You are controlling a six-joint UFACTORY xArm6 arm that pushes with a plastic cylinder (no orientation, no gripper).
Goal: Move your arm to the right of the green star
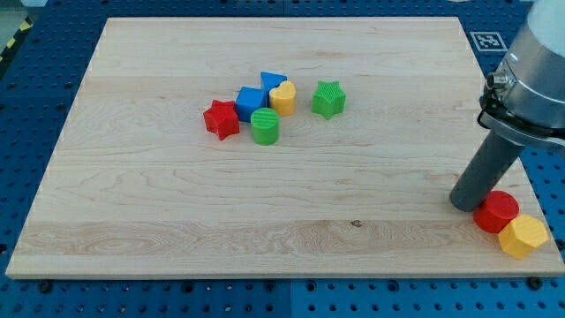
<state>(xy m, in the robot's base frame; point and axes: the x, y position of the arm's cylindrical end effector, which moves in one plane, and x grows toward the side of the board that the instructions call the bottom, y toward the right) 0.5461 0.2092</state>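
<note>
With no pincer fitted, my tip [465, 204] is located beside the red cylinder [495, 211], well apart from the green star [328, 99] near the bench [177, 238] top, which risks being displaced by overshoot.

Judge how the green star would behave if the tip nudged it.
The green star sits flat and squat, so it would probably slide rather than tip. Its points suggest that an off-centre push would spin it. It stands apart from its neighbours, so likely moves alone.
</note>
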